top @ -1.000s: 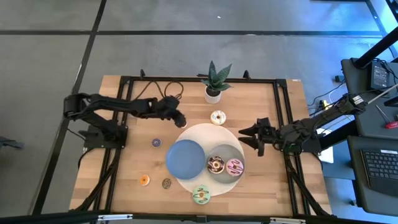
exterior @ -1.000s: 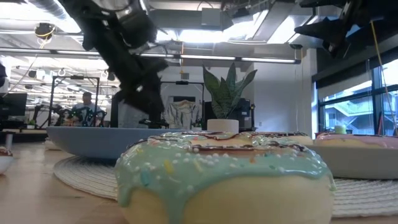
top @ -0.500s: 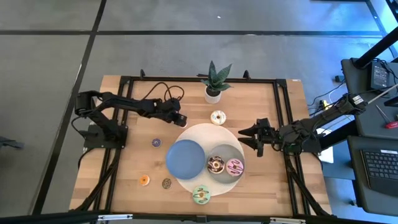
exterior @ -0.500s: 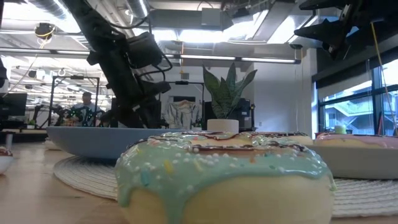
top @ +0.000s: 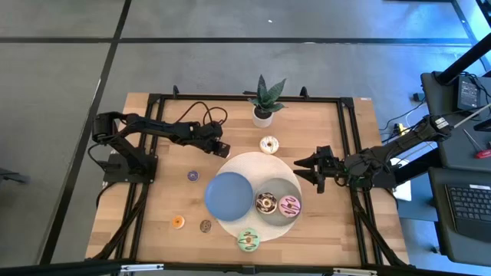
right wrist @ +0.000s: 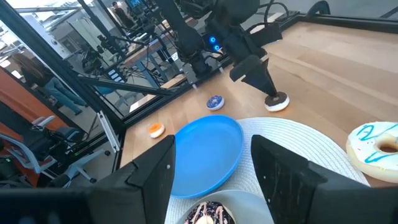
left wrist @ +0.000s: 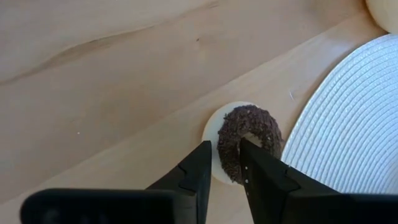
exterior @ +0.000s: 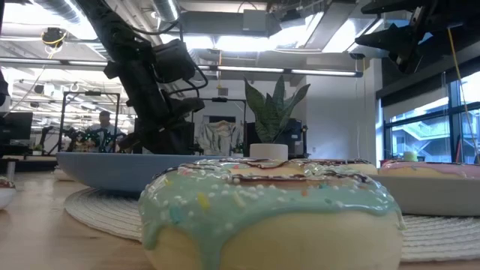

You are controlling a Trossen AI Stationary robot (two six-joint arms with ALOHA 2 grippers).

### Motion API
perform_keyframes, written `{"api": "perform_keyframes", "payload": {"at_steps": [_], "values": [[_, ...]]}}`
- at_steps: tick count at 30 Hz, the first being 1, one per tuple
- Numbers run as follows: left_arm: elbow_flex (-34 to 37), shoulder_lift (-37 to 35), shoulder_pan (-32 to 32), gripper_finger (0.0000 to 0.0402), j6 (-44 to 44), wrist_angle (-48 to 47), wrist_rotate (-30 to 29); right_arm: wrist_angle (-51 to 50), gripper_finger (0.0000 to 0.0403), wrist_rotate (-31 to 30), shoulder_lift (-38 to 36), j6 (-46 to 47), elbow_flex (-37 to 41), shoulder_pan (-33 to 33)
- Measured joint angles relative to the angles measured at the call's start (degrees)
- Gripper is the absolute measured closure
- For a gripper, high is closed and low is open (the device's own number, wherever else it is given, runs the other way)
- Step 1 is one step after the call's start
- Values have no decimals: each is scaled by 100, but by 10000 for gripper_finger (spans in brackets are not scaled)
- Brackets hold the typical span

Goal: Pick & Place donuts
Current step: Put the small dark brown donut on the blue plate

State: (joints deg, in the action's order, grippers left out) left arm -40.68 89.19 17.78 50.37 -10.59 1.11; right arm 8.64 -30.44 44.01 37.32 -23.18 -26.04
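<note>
1. The left hand [left wrist: 222, 163] has dropped to the desk [top: 153, 192] since a second ago, its nearly closed fingers pinching the dark mini donut's [left wrist: 249, 140] rim beside the woven mat [left wrist: 348, 118].
2. The right hand [top: 301, 165] hovers unchanged, half open, empty.

Hidden and cut-off parts
In the left wrist view the white donut [left wrist: 387, 11] is cropped to a sliver at 2 o'clock. In the low view the green donut [exterior: 270, 217] hides part of the plates behind it.
</note>
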Motion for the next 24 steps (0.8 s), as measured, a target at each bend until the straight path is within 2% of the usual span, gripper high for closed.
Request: {"api": "perform_keyframes", "payload": {"at_steps": [19, 24], "values": [[-1, 0, 1, 327, 0, -104, 46, 0, 192, 0, 0, -2, 0, 0], [-1, 109, 3, 335, -5, -102, 230, 0, 192, 0, 0, 3, 0, 0]]}}
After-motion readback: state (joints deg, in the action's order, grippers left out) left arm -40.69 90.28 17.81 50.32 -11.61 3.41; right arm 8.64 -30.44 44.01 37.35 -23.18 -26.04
